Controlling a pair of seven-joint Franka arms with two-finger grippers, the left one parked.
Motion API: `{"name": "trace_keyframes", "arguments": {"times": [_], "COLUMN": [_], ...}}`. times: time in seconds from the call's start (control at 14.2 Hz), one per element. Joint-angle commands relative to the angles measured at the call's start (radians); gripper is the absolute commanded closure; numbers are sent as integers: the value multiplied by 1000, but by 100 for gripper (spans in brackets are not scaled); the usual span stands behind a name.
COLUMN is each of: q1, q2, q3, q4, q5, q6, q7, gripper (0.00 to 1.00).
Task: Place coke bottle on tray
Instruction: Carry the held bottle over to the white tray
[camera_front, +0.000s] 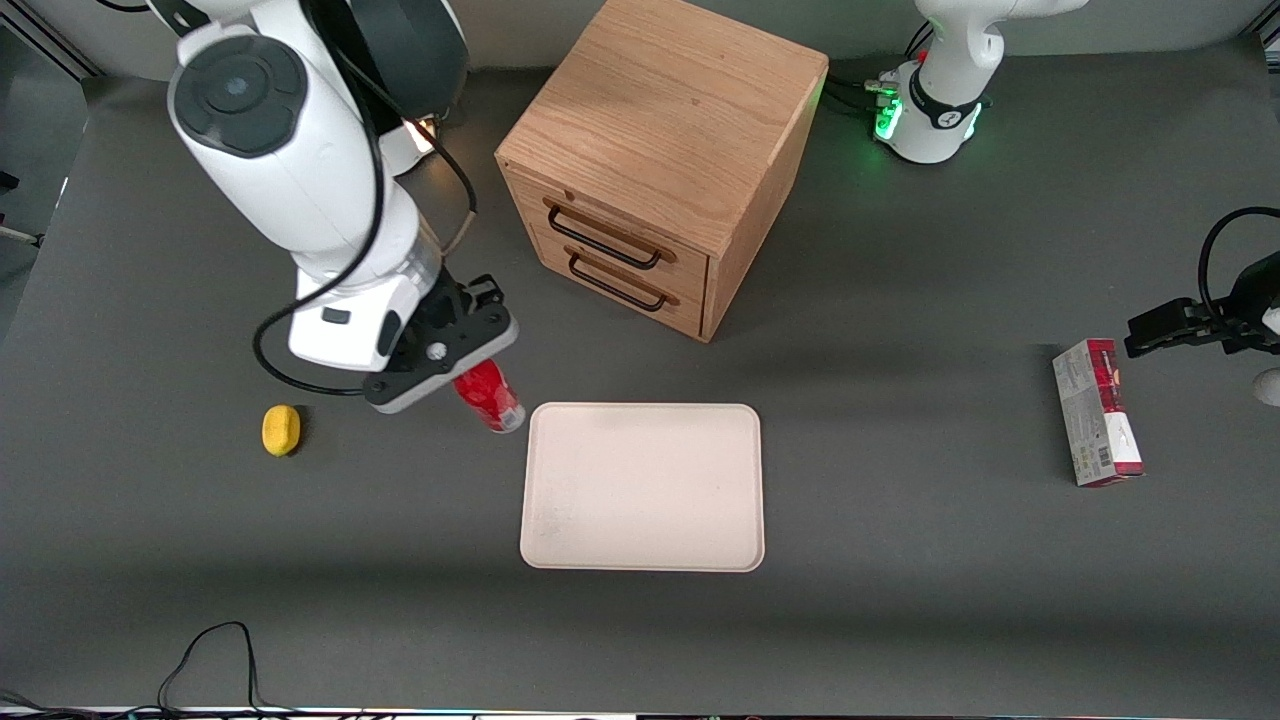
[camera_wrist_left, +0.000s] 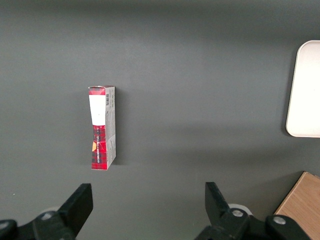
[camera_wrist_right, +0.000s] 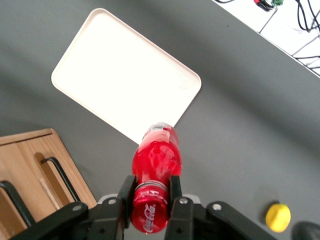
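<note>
Red coke bottle (camera_wrist_right: 155, 165) hangs clamped in the claw (camera_wrist_right: 152, 197), base pointing toward the flat cream-white tray (camera_front: 643, 487) just beside it.

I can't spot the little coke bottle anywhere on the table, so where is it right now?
The coke bottle is held in the gripper, hanging above the table just beside the tray, between the tray and the yellow lemon-like object.

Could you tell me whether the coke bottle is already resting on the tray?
No, the coke bottle is held between the fingers of the gripper, off the tray, whose surface is bare.
</note>
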Motion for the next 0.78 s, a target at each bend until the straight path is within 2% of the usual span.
{"name": "trace_keyframes", "arguments": {"times": [0.0,0.35,0.71], "q1": [-23,-51,-51], "q2": [101,265,357], "q3": [13,16,14], "q4": [53,44,39], "q5": [-16,-13,-13], "q6": [73,234,326], "q7": [3,-11,-12], "gripper": [98,98,98]}}
